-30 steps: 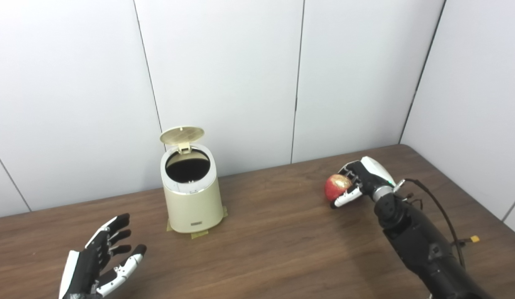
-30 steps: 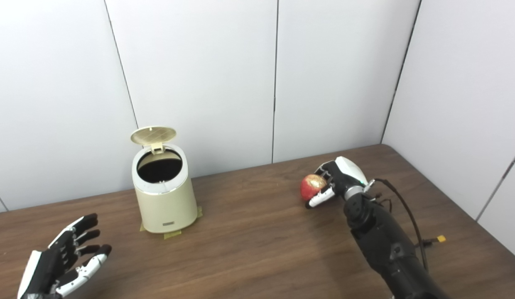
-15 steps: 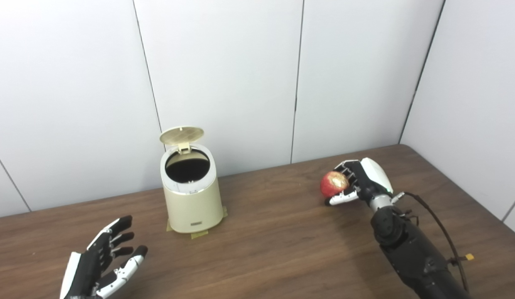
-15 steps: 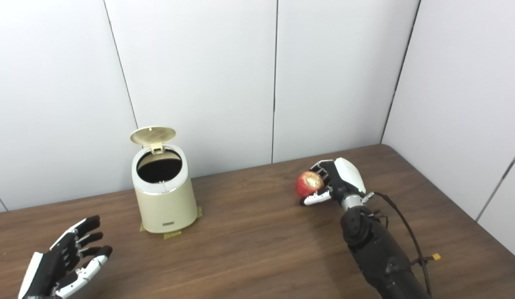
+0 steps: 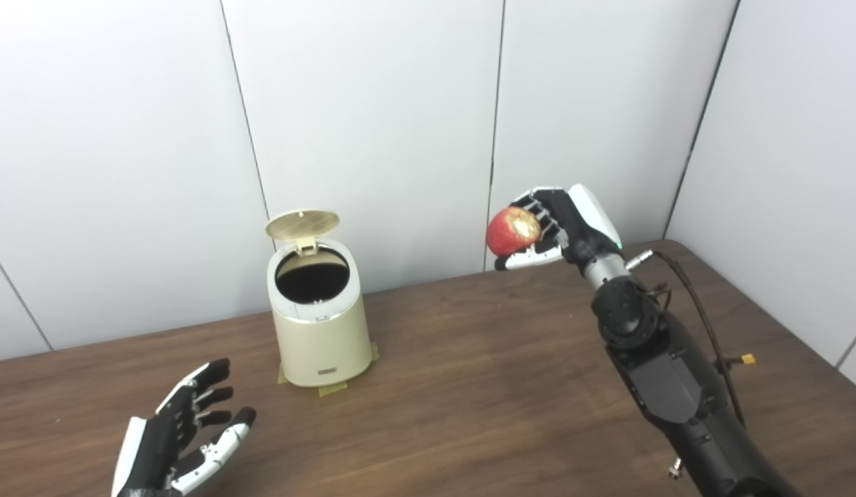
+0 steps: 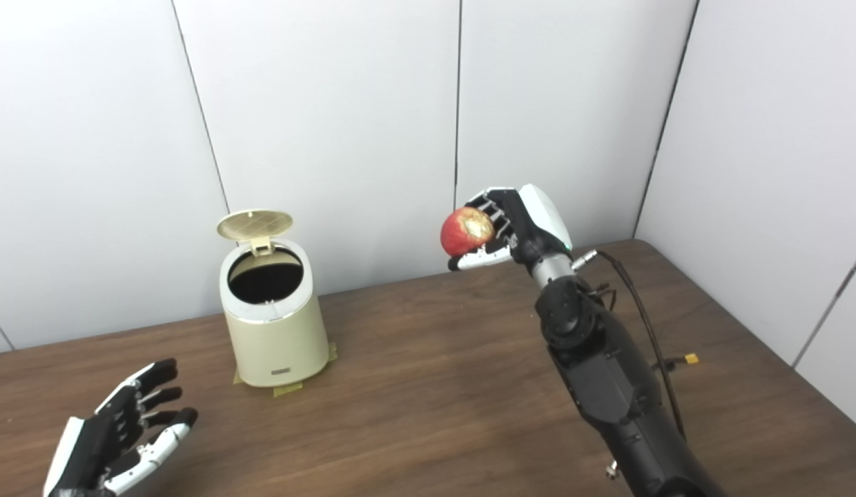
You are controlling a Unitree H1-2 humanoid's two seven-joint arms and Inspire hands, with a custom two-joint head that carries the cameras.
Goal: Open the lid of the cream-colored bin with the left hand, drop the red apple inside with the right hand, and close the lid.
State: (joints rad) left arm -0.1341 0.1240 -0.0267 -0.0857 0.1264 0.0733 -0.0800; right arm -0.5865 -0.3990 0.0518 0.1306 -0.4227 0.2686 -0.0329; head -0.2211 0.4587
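Up off the table (image 5: pixel 469 386), the right hand (image 5: pixel 559 224) holds the red apple (image 5: pixel 511 231), its fingers wrapped around the fruit from behind and the thumb tucked underneath. The cream bin (image 5: pixel 321 324) stands well to the left of that hand and lower down, its round mouth open and facing up, its lid (image 5: pixel 302 224) tipped back on the hinge at the far side. By the look of it, the coming move is a sideways carry to the left until the apple hangs over the dark opening, then a release. Nothing lies on the bare wood between the hand and the bin, so the path across looks free; the raised lid sits behind the mouth, not across it, and would only matter if the hand came in too far back.

Down at the near left corner, the left hand (image 5: pixel 183 449) hovers with fingers spread, gripping nothing, just in front and to the left of the bin. It is the nearer hand to the bin, well placed to shut the lid afterwards. A thin cable (image 5: pixel 697 310) trails along the right forearm.
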